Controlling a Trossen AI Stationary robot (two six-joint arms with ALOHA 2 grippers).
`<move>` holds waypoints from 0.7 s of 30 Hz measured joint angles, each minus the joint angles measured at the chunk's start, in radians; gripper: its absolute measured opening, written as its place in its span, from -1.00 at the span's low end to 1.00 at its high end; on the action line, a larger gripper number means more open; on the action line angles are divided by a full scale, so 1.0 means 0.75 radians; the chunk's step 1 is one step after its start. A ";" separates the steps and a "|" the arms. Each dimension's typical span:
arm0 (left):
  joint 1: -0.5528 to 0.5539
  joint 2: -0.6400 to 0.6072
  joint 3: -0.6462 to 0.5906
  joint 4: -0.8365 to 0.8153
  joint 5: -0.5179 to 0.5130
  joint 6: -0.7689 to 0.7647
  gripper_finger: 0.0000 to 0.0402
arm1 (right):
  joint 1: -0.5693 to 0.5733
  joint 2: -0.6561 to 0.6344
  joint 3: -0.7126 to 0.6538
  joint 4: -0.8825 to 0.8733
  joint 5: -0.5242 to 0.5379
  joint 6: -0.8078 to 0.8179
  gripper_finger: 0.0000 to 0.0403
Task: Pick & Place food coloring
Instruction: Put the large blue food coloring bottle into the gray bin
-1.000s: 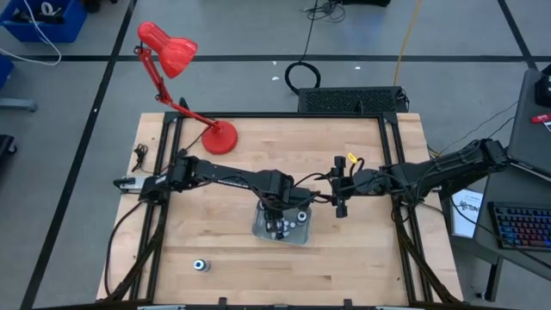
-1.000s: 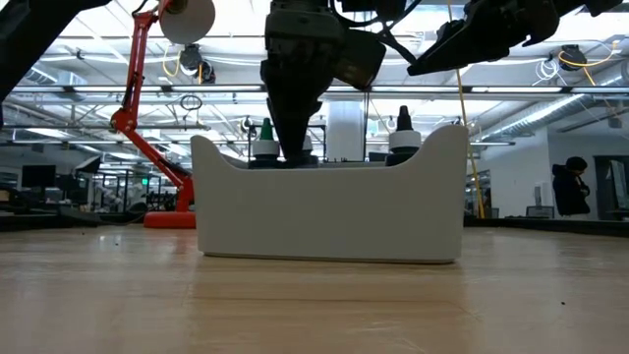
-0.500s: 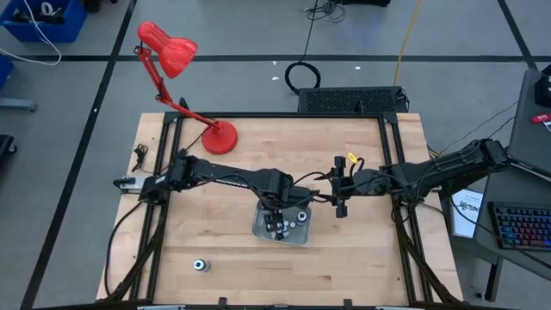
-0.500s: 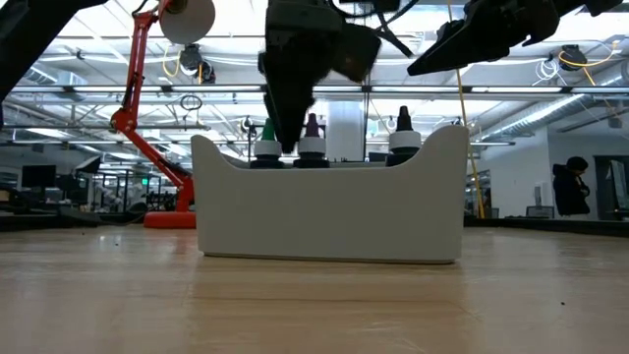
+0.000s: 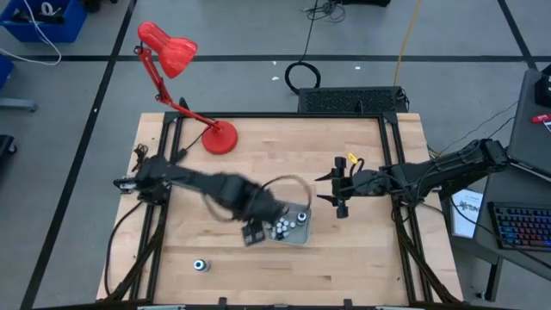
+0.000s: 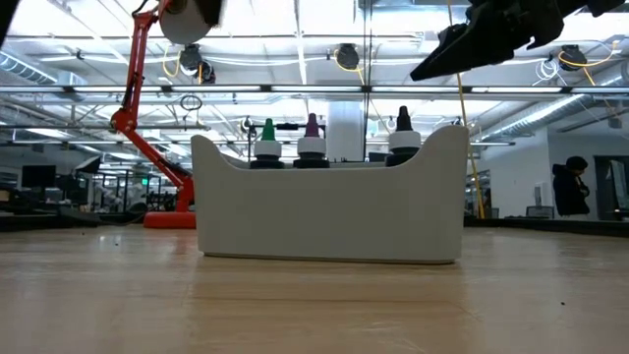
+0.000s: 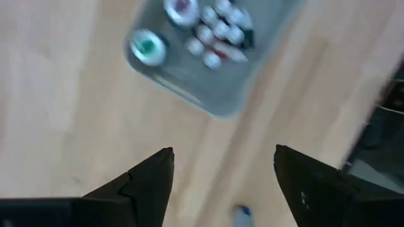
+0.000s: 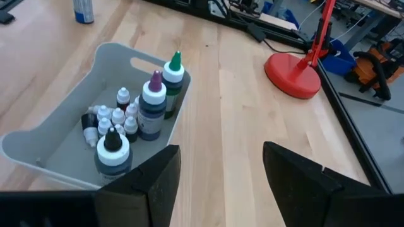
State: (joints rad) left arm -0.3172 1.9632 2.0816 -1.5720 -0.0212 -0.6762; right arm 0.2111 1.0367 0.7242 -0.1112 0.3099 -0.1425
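The pale grey tray (image 5: 299, 234) stands on the table's middle and holds the food coloring: a green-tipped bottle (image 8: 174, 77), a purple-tipped one (image 8: 153, 101), a black-tipped one (image 8: 112, 151) and several tiny white-topped vials (image 8: 118, 116), the big bottles upright and some of the vials on their sides. One more small bottle (image 5: 201, 265) stands alone near the table's front left. My left gripper (image 7: 222, 151) hangs open above the wood just left of the tray (image 7: 208, 94), pointing down, with nothing between its fingers. My right gripper (image 8: 221, 148) waits open to the tray's right, raised.
A red desk lamp stands with its base (image 5: 219, 136) at the table's far left. Black frame rails run along the table's left and right sides (image 5: 398, 215). Bare wood lies between the tray and the lone bottle.
My left gripper has let go of the purple-tipped bottle, which now stands upright in the tray between the green and black ones. The gripper has opened, risen out of the tray and swung toward the table's left and near edge, rolling a little.
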 joint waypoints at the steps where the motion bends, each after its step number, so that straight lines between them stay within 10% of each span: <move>1: -0.041 -0.017 -0.021 0.003 -0.001 -0.072 0.33 | 0.000 0.000 0.000 0.003 0.000 -0.001 0.05; 21: -0.679 -0.044 -0.412 0.113 0.023 -1.568 0.14 | 0.001 0.001 0.000 0.035 -0.141 0.021 0.05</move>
State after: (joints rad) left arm -0.8266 1.9301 1.7726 -1.4871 -0.0043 -1.8519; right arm 0.2115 1.0370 0.7242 -0.0849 0.2044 -0.1265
